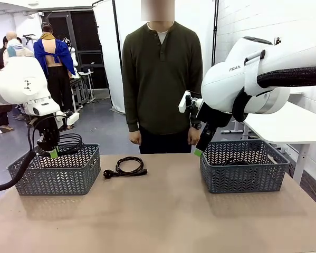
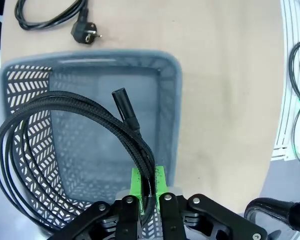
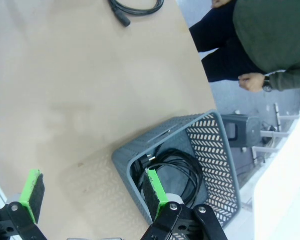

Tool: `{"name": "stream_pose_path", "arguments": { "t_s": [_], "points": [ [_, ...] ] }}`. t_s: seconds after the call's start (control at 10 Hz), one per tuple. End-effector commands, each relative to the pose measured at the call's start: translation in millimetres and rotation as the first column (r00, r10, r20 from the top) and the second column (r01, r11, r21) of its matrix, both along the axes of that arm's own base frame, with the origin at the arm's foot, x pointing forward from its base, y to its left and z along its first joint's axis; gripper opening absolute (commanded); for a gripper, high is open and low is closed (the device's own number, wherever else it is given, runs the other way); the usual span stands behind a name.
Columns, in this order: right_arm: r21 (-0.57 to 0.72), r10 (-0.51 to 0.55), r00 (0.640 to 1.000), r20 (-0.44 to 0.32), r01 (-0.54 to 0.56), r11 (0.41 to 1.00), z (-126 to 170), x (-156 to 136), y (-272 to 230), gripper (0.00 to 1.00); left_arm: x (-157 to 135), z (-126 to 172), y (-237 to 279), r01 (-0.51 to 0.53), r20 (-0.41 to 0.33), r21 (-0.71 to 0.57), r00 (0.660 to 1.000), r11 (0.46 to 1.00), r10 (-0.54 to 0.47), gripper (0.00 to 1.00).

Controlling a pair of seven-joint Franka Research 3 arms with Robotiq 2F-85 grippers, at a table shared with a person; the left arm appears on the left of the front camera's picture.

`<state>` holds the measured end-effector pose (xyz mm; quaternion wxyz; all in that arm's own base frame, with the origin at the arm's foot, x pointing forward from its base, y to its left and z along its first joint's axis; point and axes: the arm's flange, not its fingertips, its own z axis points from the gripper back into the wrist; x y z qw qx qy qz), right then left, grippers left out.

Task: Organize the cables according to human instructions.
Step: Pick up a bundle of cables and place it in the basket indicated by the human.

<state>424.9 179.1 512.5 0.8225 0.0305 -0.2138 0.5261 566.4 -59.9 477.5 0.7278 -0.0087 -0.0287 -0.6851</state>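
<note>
In the front view, the left end effector (image 1: 52, 153) hangs over the left basket (image 1: 57, 176), clamped on the held cable (image 1: 68, 141). A loose cable (image 1: 127, 166) lies on the tabletop between the baskets. In the left wrist view, the pads (image 2: 136, 182) pinch only a few strands, and the wide coil may drape over the rim on release. In the right wrist view, the right end effector (image 3: 92, 192) gapes empty above the right basket (image 3: 210, 145), which holds a stored cable (image 3: 175, 170).

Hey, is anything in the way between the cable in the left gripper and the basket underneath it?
Nothing visible is. The left gripper holds the cable coil directly over the left basket, with only open air between them.
</note>
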Motion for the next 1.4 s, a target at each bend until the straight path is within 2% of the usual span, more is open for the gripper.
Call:
{"name": "stream_pose_path", "arguments": {
  "t_s": [0.0,0.5,0.6,1.1,1.3],
  "points": [
    [-0.002,-0.004,1.0,-0.002,0.004,1.0,-1.4,-0.2,0.0,1.0,16.8,-0.4,7.4,-0.016,-0.002,-0.026,1.0,1.0,0.016,0.0],
    [-0.002,-0.004,1.0,-0.002,0.004,1.0,-1.4,-0.2,0.0,1.0,31.2,-23.5,8.8,-0.039,-0.008,0.006,0.999,0.999,0.039,0.0],
    [-0.002,-0.004,1.0,-0.002,0.004,1.0,-1.4,-0.2,0.0,1.0,31.9,-26.2,9.6,-0.052,-0.011,0.012,0.999,0.999,0.053,0.02],
    [-0.002,-0.004,1.0,-0.002,0.004,1.0,-1.4,-0.2,0.0,1.0,29.9,-19.5,13.0,-0.09,0.023,0.005,0.996,0.996,0.09,1.0],
    [-0.002,-0.004,1.0,-0.002,0.004,1.0,-1.4,-0.2,0.0,1.0,27.8,-10.1,8.8,-0.088,0.021,0.018,0.996,0.996,0.087,1.0]
  ]
}}
